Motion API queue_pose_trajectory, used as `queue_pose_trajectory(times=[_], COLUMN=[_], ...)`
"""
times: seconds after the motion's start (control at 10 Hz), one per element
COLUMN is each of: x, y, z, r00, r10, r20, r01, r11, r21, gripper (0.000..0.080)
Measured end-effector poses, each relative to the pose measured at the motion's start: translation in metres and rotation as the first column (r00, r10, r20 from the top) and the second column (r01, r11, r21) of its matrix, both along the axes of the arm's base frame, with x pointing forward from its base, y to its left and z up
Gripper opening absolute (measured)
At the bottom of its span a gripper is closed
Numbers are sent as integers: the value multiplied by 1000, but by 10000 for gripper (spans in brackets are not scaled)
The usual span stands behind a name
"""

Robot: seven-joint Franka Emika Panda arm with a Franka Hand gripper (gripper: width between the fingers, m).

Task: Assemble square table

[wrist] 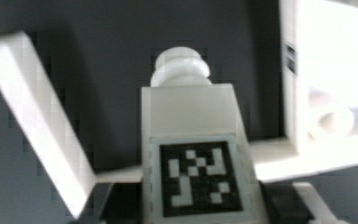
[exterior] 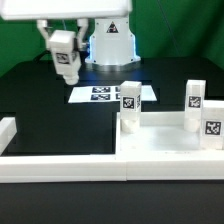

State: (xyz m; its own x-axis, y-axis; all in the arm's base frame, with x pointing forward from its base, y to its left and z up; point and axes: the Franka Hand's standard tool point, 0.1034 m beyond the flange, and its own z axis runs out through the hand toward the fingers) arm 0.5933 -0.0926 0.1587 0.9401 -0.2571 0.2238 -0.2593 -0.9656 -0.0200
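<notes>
- Three legs counted upright on the square panel [exterior: 165,143]: one [exterior: 129,98] at its far corner on the exterior view's left, one [exterior: 195,95] at the far corner on the exterior view's right, one [exterior: 212,130] at the near right corner.
- Fourth leg [exterior: 66,54] raised well above and to the left of the panel, clamped in the gripper [exterior: 60,42].
- Fingers closed against that leg's [wrist: 195,135] sides, tag facing the wrist camera.
- One marker board [exterior: 102,94] flat behind the panel.
- One border wall [exterior: 60,165] beside the panel.

Exterior view faces arm across table [exterior: 40,90] — wrist view close, downward.
</notes>
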Motion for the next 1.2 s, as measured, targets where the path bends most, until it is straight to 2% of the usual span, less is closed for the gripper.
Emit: queue_pose_trajectory(times=[0.1,0.2,0.4,0.5,0.8,0.9,1.0,1.1,1.2], x=[18,29,51,48,48,47,33,30,35], y=[12,26,38,39,38,36,28,42,66], z=[3,2,10,5,5,4,-8,-20,-39], r00=[996,989,932,940,940,939,939,941,944], r10=[20,-19,-120,-106,-107,-94,-68,-99,-99], r20=[89,144,342,324,323,329,336,323,314], r01=[-17,22,125,111,112,103,89,112,109], r11=[999,1000,992,994,994,995,995,993,994], r21=[-31,-19,7,6,5,-9,-48,-22,-15], gripper=[289,289,290,290,290,290,290,290,290])
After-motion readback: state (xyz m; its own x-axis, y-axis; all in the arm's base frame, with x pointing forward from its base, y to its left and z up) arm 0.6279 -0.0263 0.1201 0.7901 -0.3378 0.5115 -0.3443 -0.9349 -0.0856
